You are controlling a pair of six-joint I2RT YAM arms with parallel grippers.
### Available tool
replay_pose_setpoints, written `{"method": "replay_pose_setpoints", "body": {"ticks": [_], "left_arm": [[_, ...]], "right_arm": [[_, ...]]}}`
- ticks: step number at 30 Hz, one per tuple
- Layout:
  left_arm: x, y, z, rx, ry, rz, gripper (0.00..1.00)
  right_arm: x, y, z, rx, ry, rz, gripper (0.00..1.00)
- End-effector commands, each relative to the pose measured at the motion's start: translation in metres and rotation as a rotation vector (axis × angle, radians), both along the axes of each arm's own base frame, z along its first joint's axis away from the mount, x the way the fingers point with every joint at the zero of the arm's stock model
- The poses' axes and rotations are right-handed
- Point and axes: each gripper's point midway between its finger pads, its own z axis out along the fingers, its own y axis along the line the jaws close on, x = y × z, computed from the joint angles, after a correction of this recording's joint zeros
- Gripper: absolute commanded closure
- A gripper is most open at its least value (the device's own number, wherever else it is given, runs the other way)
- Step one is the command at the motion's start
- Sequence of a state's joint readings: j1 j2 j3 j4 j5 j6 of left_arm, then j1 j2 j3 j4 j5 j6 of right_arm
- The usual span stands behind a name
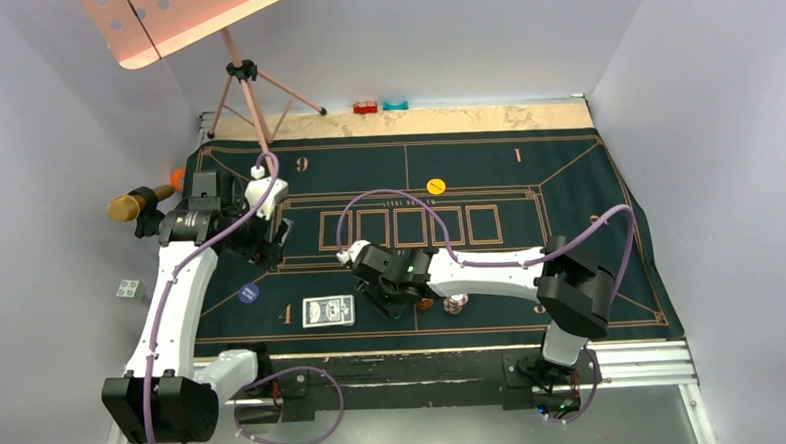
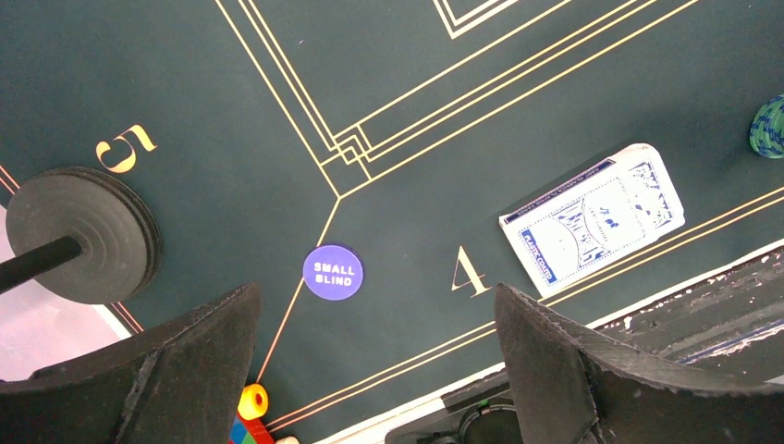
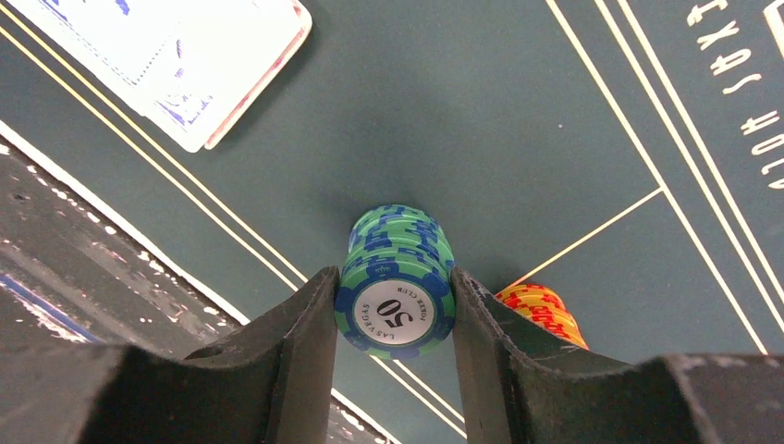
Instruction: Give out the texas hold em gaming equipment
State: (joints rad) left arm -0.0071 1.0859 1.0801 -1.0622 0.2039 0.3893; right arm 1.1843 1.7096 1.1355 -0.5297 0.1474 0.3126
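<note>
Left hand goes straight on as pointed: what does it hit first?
Likely the left hand lands on bare felt mat by the printed 4, between Small Blind disc and card deck; depth unclear.

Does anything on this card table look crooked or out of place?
Mostly tidy. The green mat looks rumpled along its right edge, and a red block and a teal block sit off the mat by the far wall.

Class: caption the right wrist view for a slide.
Right end effector clamps a teal chip stack on green felt, orange stack alongside.
</note>
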Motion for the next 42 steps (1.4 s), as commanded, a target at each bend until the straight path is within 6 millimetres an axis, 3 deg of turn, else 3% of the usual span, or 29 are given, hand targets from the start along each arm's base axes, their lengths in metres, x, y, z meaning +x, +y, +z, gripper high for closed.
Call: {"method": "replay_pose_setpoints", "body": {"ticks": [1,9,12,18,23,28,32,37,42], "left_arm": [[0.004,0.002,0.002,0.012,-0.035,-0.009,0.00],[0.008,0.004,-0.006,0.017,-0.021,-0.006,0.00],[0.017,0.015,-0.005,0.001,-0.030,0.081,0.00],[0.032,0.029,0.006,-0.046,-0.055,0.171,0.00],[0.038,0.040,0.009,-0.046,-0.075,0.245,0.00],[0.035,0.039,0.001,-0.070,-0.058,0.265,0.00],[0.035,0.038,0.003,-0.075,-0.067,0.263,0.00],[0.037,0.038,0.009,-0.086,-0.091,0.283,0.00],[0.042,0.046,0.011,-0.089,-0.105,0.344,0.00]], "right_arm": [[0.014,0.018,0.047,0.081,-0.081,0.014,0.62],[0.029,0.044,0.073,0.108,-0.124,0.045,0.62],[0.042,0.076,0.080,0.142,-0.150,0.069,0.64],[0.077,0.149,0.066,0.165,-0.186,0.114,0.68],[0.109,0.186,0.060,0.222,-0.218,0.109,0.69],[0.128,0.204,0.049,0.262,-0.219,0.100,0.69],[0.134,0.211,0.027,0.272,-0.189,0.092,0.68],[0.141,0.208,-0.003,0.265,-0.159,0.067,0.68],[0.149,0.196,-0.006,0.275,-0.154,0.028,0.68]]}}
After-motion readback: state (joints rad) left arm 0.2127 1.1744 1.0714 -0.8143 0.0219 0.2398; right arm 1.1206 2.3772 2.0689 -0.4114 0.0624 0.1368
